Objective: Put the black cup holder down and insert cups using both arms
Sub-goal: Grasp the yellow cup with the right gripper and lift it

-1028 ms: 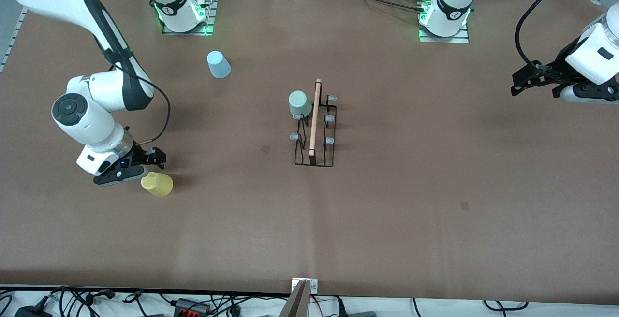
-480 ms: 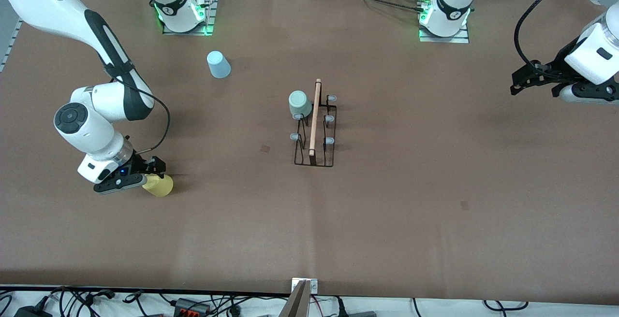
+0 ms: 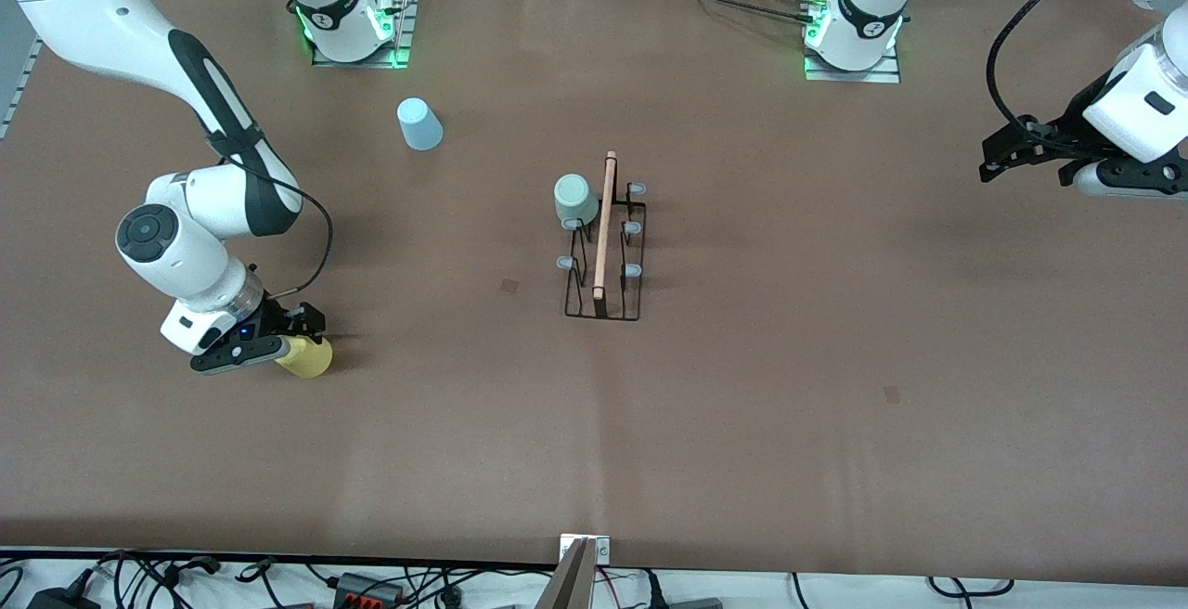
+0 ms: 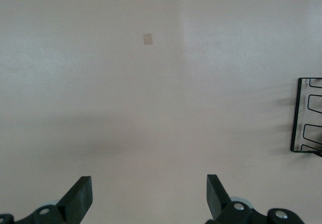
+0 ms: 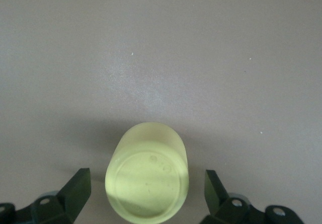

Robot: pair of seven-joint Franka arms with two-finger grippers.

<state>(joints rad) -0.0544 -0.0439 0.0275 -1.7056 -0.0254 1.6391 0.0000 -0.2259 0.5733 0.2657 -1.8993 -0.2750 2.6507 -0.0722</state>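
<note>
The black cup holder (image 3: 603, 307) stands mid-table with a wooden rod (image 3: 605, 228) along its top. A pale grey-green cup (image 3: 575, 200) sits on one prong at the end nearer the robot bases. A light blue cup (image 3: 419, 124) stands on the table toward the right arm's base. The yellow cup (image 3: 311, 357) is toward the right arm's end. My right gripper (image 3: 295, 338) is open and low around it; in the right wrist view the cup (image 5: 147, 176) sits between the fingers (image 5: 75, 190), untouched. My left gripper (image 3: 1000, 156) is open and empty, waiting over the left arm's end.
The left wrist view shows bare table between the left gripper's (image 4: 148, 196) open fingers and a corner of the rack's wire base (image 4: 303, 116). A small dark patch (image 3: 510, 285) marks the brown table cover. Cables lie along the table edge nearest the front camera.
My right gripper has moved down and over the yellow cup, which now shows partly covered between its fingers. The cup, the rack and the left arm have not moved.
</note>
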